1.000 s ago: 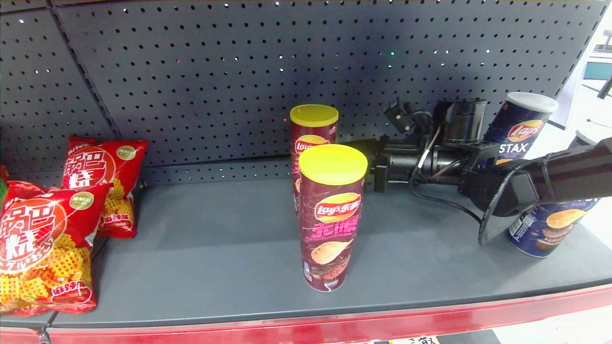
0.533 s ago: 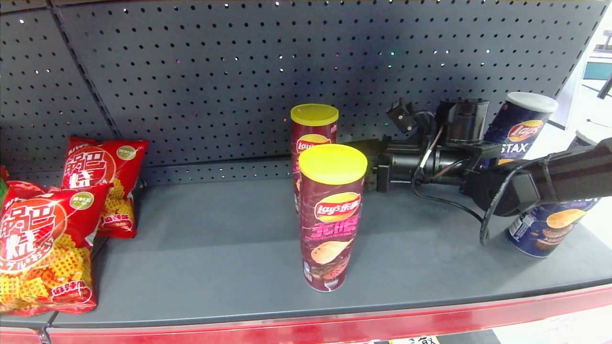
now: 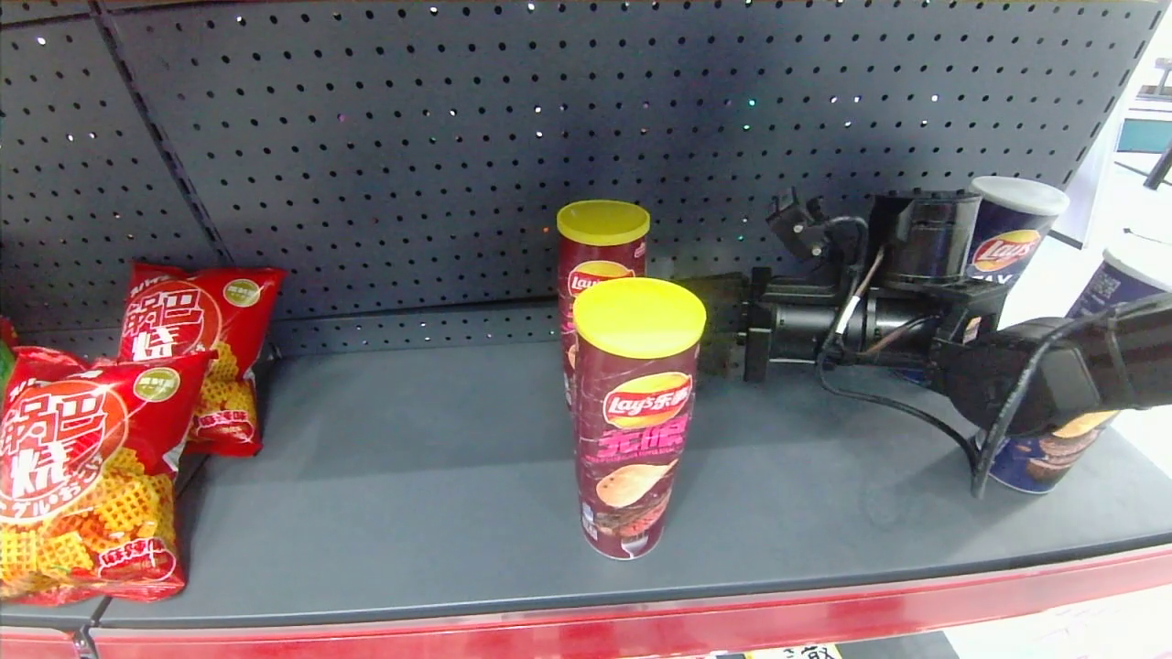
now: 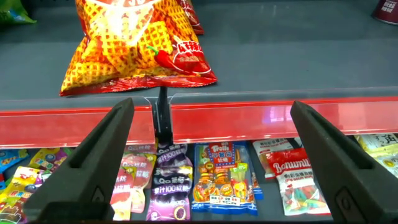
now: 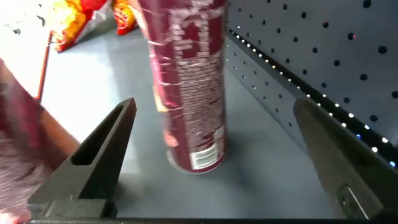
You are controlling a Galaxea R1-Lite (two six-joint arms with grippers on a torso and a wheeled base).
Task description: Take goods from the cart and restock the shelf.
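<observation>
- The shelf carries two maroon chip cans with yellow lids, both upright: the front can near the edge and the rear can close behind it.
- The right gripper lies level just beside the rear can, jaws wide apart and holding nothing.
- The left gripper faces the shelf's red lip below a red snack bag, its jaws also spread and holding nothing.
- Blue cans stand behind the right arm.
</observation>
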